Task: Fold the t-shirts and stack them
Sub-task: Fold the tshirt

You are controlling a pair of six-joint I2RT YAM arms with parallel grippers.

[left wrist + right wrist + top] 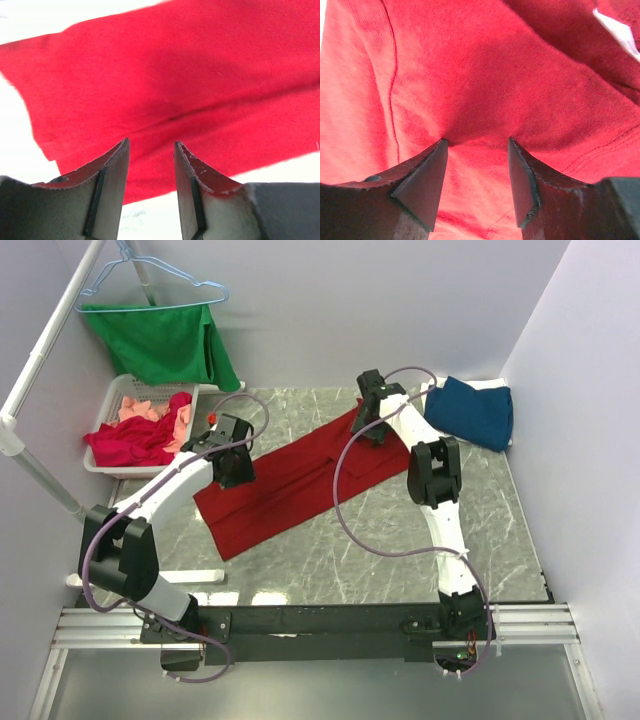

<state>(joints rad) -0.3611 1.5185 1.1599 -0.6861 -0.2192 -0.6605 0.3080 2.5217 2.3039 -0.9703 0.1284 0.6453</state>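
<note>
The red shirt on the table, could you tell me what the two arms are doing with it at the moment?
Both arms are on the deep-red t-shirt, lying as a long folded strip across the table. The left gripper hovers open over its near-left end; the right gripper, also open, presses its tips into the cloth near the far-right end. A dark blue shirt lies at the far right corner, and pink and crimson ones fill the white basket on the left.

We see a grey marbled bench [300, 575] with a long deep-red shirt [290, 485] lying across its middle, a blue shirt [472, 412] in its far right corner and a white basket [108, 405] at its far left.
</note>
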